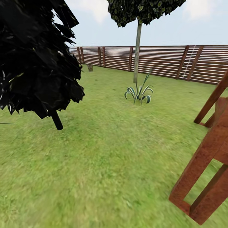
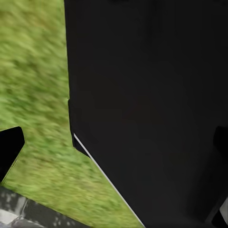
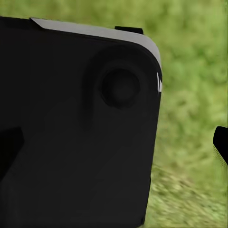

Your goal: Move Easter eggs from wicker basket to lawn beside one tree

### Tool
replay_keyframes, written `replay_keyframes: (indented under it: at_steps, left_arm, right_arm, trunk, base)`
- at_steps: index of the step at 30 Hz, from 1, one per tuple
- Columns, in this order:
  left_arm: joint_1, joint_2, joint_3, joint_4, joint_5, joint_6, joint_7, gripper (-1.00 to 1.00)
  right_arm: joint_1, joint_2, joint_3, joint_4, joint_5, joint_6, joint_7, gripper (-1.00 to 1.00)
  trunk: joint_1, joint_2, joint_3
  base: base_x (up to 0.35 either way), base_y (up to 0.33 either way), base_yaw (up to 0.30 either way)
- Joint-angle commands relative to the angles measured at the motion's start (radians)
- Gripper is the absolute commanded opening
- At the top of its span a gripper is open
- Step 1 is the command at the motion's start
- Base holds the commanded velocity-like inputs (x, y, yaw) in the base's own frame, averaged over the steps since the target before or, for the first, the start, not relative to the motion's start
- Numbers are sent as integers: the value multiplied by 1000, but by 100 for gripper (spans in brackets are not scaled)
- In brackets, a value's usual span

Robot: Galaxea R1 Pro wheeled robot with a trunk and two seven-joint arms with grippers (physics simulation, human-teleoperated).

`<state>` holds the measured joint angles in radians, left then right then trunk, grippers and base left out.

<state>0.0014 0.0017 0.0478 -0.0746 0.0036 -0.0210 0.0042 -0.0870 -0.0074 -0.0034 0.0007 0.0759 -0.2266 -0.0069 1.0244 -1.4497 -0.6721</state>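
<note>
Head view: lawn (image 1: 104, 158) is filling most of the frame, mottled green-yellow, blurred in the foreground. No eggs or basket in sight, so I can't say where they are.

A dark, blocky-leaved bush (image 1: 34, 57) is hanging over the upper left, close to the camera, with a short black stem (image 1: 57, 122) going into the grass below it.

Further back, mid-frame, a thin pale trunk (image 1: 137, 53) is rising to dark foliage (image 1: 142, 9) at the top edge. A spiky striped plant (image 1: 139, 93) is sitting on the grass just in front of that trunk's base.

A slatted wooden fence (image 1: 164, 61) is running across the back of the garden. A small stump-like object (image 1: 90, 67) is standing near the fence at left; too small to identify.

A red-brown timber frame (image 1: 205, 164) is leaning in from the right edge, its lower corner resting on the grass.

Left wrist view: a big black robot body panel (image 2: 152, 109) is blocking most of the view, grass (image 2: 33, 85) blurred beside it, a strip of grey paving (image 2: 28, 213) at one corner. A dark fingertip (image 2: 9, 149) is showing at one edge, another dark bit at the opposite edge. Spread or pressed together: can't tell.

Right wrist view: a black panel (image 3: 76, 137) with a round recess (image 3: 119, 88) is covering most of the frame, grass (image 3: 194, 95) behind. A dark fingertip (image 3: 221, 142) is poking in at the edge. Gripper state: can't tell here either.
</note>
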Motion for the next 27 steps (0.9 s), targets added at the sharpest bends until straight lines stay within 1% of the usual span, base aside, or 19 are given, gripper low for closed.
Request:
replay_keyframes:
  at_steps: [1, 27]
  left_arm:
    - [0, 0, 4, -1, 0, -2, 0, 100]
    - [0, 0, 4, -1, 1, -2, 0, 100]
  right_arm:
    - [0, 0, -1, 1, 8, -3, -1, 100]
    - [0, 0, -3, -3, 5, -3, -3, 100]
  trunk:
    - [1, 0, -1]
    - [1, 0, -1]
  base:
    - [330, 92, 0]
    - [330, 93, 0]
